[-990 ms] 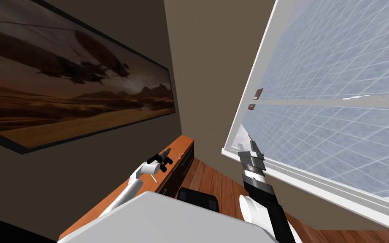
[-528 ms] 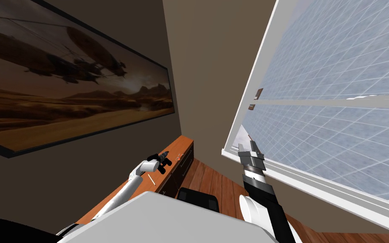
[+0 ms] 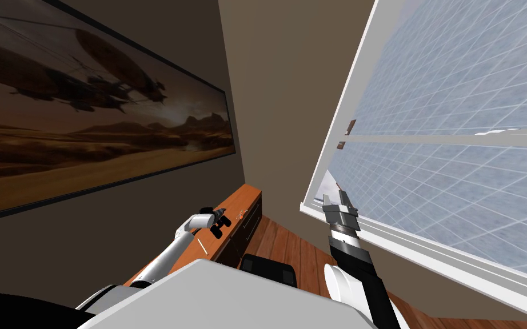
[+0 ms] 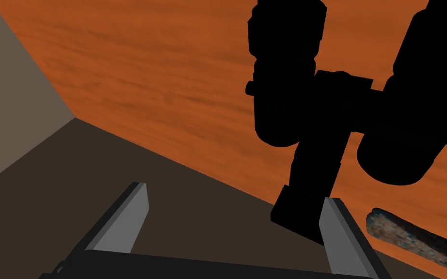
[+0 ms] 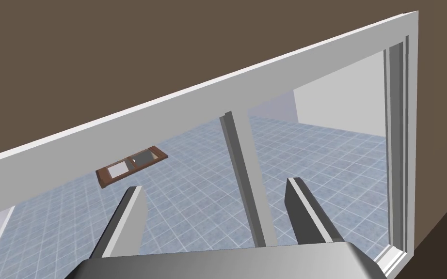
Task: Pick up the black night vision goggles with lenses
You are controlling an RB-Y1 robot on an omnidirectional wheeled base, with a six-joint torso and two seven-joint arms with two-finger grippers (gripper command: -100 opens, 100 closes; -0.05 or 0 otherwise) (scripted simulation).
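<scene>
Goggles (image 4: pixel 326 112) near orange top's (image 4: pixel 145 72) edge

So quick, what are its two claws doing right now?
Left gripper: open, empty, black goggles just ahead of it.
Right gripper: open, holding nothing.

Gap in left gripper (image 4: pixel 237 225): jaws spread apart, nothing held between them, black goggles on orange tabletop (image 4: pixel 145 72) ahead.
One finger's tip: stem of the black goggles (image 4: pixel 343 106) right against it, touching or just apart, unclear which.
Outside that finger: mottled stick (image 4: pixel 411 237) lying near the goggles.
Other side: dark wall (image 4: pixel 96 169) closing off the tabletop's edge.
Above tabletop: free air up to the framed picture (image 3: pixel 85 114).
</scene>
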